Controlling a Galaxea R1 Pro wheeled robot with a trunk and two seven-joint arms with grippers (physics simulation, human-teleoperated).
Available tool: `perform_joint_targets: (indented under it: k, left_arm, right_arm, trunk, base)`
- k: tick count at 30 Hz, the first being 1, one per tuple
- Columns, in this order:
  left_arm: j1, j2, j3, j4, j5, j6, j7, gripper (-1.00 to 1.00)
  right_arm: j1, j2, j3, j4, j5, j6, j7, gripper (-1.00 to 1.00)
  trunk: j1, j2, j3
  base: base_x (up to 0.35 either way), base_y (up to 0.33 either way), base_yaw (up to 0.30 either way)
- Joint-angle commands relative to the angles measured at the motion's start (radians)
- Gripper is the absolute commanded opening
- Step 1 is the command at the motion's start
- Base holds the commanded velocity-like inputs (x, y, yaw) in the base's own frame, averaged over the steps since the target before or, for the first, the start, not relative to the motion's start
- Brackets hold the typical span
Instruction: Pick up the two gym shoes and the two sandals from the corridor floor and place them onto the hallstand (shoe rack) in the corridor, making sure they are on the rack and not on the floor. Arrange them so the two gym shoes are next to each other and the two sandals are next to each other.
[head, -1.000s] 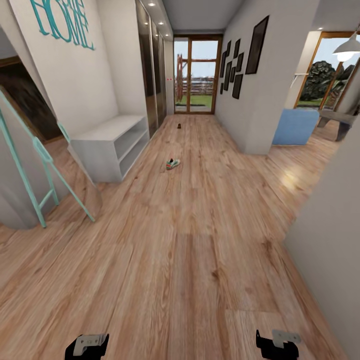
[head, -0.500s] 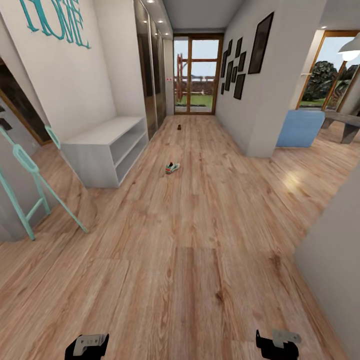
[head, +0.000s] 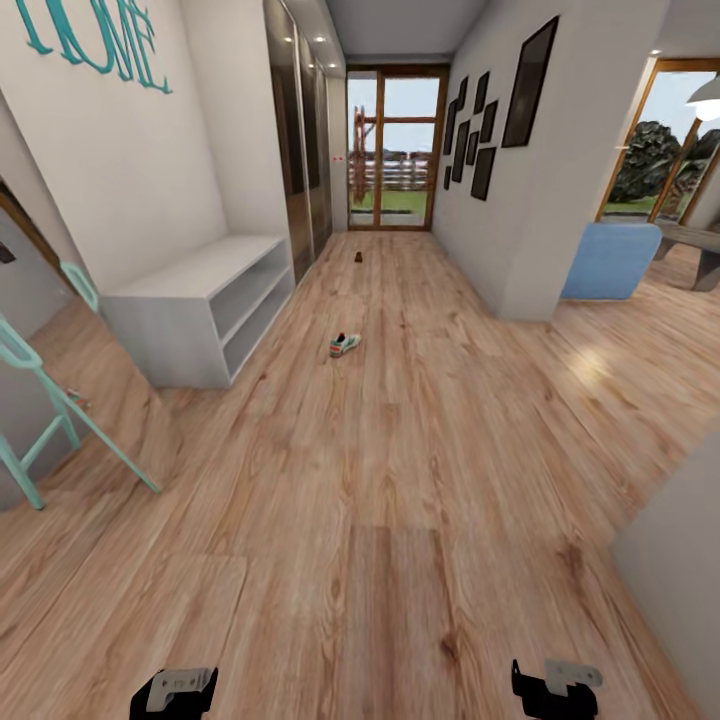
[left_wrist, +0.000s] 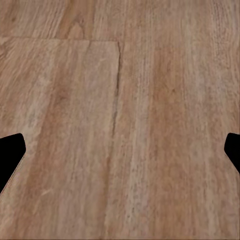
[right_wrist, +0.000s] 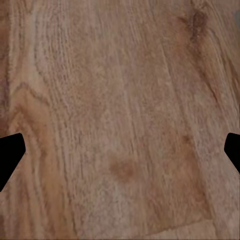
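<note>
A sneaker (head: 344, 345) lies on the wood floor (head: 400, 520) just above the frame's centre, a little left of the midline, its length slanting up to the right. A small dark thing, maybe a sandal (head: 357, 256), sits far up the corridor. The shoe rack (head: 190, 300) stands at middle left. Both grippers, left (head: 173, 692) and right (head: 556, 688), hang at the bottom edge, fingers spread, empty, well short; the left seems slightly nearer. Since the earlier frames the view has advanced; the shoe shows lower.

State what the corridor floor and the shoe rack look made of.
Corridor floor: wood-look planks, light brown, visible grain, knots and seams, with a soft sheen near the doorway. Shoe rack: probably painted board or laminate, with smooth, flat, pale grey-white matte panels without grain.
</note>
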Motion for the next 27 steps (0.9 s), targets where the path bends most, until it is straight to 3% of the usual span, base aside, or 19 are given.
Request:
perform_joint_targets:
  k: [1,27]
  left_arm:
    - [-0.001,-0.001,0.008,0.000,-0.006,-0.004,-0.008,1.00]
    - [-0.001,-0.001,0.008,0.000,-0.006,-0.004,-0.008,1.00]
  right_arm:
    - [-0.001,0.000,-0.002,0.001,-0.004,-0.004,0.001,1.00]
    - [-0.001,0.000,-0.002,0.001,-0.004,-0.004,0.000,1.00]
  trunk:
    - [0.000,0.000,-0.001]
    - [0.000,0.000,-0.001]
  base:
    - [0.339,0.000,0.000]
    - [0.339,0.000,0.000]
